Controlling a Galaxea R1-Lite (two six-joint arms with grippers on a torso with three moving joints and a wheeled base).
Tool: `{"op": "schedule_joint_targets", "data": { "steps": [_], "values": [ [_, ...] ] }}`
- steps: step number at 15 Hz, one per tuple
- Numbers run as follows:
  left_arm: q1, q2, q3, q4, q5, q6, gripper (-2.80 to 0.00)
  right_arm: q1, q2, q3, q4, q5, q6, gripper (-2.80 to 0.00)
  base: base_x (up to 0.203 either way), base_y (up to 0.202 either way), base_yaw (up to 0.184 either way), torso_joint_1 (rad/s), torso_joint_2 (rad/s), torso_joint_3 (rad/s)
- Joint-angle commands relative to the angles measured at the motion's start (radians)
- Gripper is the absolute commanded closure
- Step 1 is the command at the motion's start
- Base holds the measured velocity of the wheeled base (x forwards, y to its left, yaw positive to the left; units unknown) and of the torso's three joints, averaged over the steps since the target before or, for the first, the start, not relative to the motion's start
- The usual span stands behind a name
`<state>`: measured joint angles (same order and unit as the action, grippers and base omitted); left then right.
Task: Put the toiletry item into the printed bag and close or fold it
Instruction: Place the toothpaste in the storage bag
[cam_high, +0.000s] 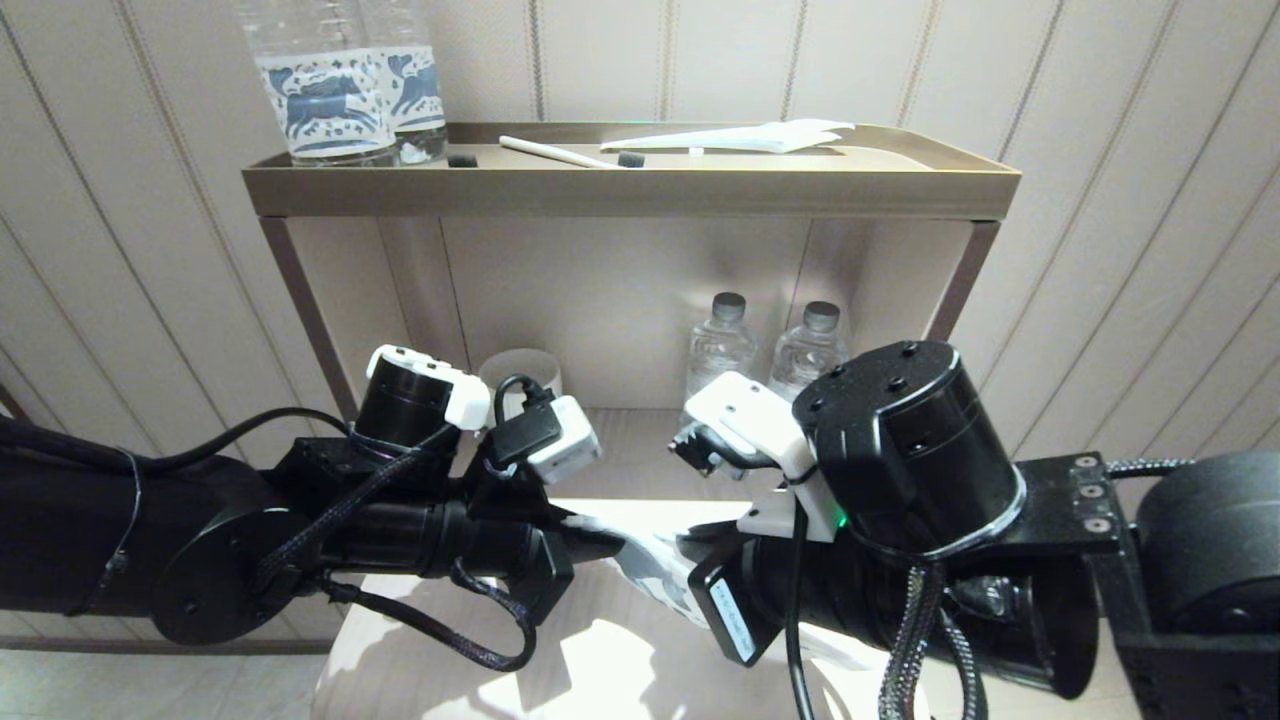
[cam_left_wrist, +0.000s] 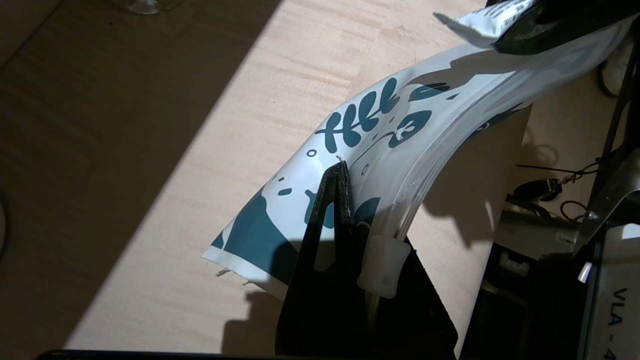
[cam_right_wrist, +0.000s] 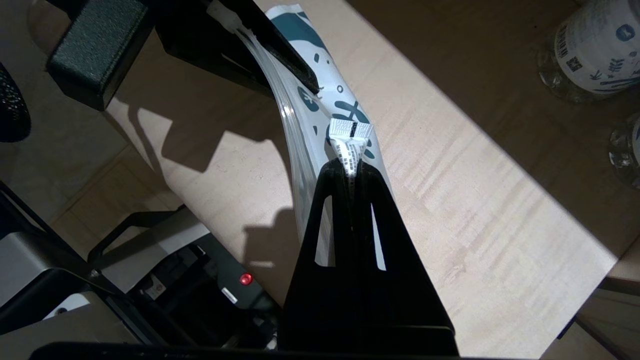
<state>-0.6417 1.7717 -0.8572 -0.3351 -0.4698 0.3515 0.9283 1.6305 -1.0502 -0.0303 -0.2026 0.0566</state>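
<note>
Bag (cam_high: 650, 570) held in the air over the table (cam_high: 600, 660), lower centre of head view, by the left claw only. Left gripper (cam_left_wrist: 341, 172) clenched on one end, right gripper (cam_right_wrist: 350, 172) clenched on the small white toiletry item. Behind: shelf (cam_high: 630, 190) with bottles (cam_high: 770, 350) and cup (cam_high: 520, 370); arms block most of the bag.

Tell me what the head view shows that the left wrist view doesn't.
Only the head view shows the upper shelf with two labelled bottles, plus two small bottles and a white cup behind both arms. Only the left wrist view shows the white zip slider on the bag's edge beside the left gripper. Both show the printed bag held above the table by the left gripper, with the right gripper over it.
</note>
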Motion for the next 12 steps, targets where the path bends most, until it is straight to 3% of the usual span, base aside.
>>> {"op": "schedule_joint_targets", "data": {
  "steps": [1, 5, 9, 12],
  "values": [
    [0.0, 0.0, -0.008, -0.003, 0.0, -0.001, 0.0, -0.003, -0.027, -0.012, 0.001, -0.002, -0.002, 0.0, 0.0, 0.0, 0.0, 0.0, 0.0, 0.0],
    [-0.026, -0.018, 0.007, -0.081, 0.135, 0.006, 0.0, 0.0, -0.104, 0.004, -0.009, -0.001, 0.0, 0.0, 0.0, 0.0, 0.0, 0.0, 0.0, 0.0],
    [-0.035, -0.017, 0.011, -0.127, 0.18, 0.006, 0.0, 0.004, -0.131, 0.044, -0.016, 0.003, 0.01, 0.0, 0.0, 0.0, 0.0, 0.0, 0.0, 0.0],
    [-0.035, -0.018, 0.014, -0.128, 0.184, 0.006, 0.0, 0.0, -0.126, 0.077, -0.113, 0.025, 0.01, 0.0, 0.0, 0.0, 0.0, 0.0, 0.0, 0.0]
  ]
}}
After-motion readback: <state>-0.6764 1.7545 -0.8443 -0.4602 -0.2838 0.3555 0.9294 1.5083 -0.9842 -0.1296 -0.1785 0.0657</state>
